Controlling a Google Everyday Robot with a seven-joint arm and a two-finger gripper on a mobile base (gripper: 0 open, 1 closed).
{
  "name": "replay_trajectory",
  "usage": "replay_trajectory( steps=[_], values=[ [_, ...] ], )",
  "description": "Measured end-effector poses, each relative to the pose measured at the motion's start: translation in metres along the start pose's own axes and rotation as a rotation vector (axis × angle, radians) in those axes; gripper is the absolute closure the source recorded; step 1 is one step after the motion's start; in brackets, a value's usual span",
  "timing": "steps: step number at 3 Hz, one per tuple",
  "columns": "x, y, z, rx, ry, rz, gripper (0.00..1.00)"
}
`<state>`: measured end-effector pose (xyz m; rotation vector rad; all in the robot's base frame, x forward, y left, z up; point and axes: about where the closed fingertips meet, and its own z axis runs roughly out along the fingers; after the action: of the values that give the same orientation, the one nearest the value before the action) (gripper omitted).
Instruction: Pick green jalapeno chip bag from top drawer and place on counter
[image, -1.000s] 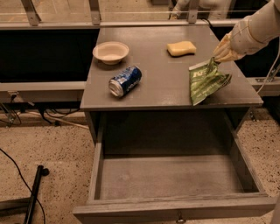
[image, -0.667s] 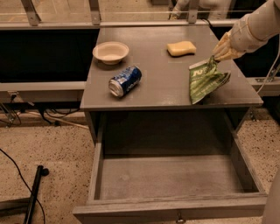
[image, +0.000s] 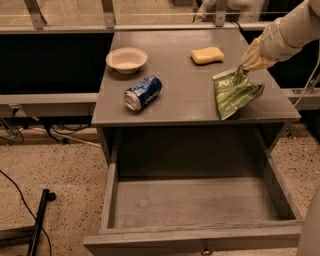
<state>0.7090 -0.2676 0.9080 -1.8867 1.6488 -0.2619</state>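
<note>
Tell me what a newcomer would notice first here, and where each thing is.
The gripper, at the counter's right edge, is letting go of the top of the green jalapeno chip bag, whose lower end meets the counter near its front right corner. Below, the top drawer stands pulled wide open. A blue soda can lies on its side left of centre, a bowl and yellow sponge farther back.

The green jalapeno chip bag (image: 235, 92) is showing mottled green, with pale lettering on a darker top band. The tan-yellow gripper (image: 251, 61), at the right edge of the counter (image: 180, 85), is letting go of the bag's top corner (the arm (image: 295, 30) behind it is looking off-white). The counter and the top drawer (image: 195, 202) are both showing matte grey. The soda can (image: 143, 92) is gleaming blue with white marks, the bowl (image: 126, 59) cream, the sponge (image: 207, 55) yellow, the floor (image: 60, 165) speckled beige.
</note>
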Motion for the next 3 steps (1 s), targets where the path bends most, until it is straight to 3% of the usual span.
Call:
replay_trajectory(
  steps=[1,2,3],
  values=[
    [-0.001,0.001,0.005,-0.007,-0.004,-0.001,0.09],
    [-0.002,0.002,0.007,-0.01,-0.005,-0.001,0.0],
    [0.03,0.009,-0.04,-0.027,0.098,-0.079,0.0]
  ],
)
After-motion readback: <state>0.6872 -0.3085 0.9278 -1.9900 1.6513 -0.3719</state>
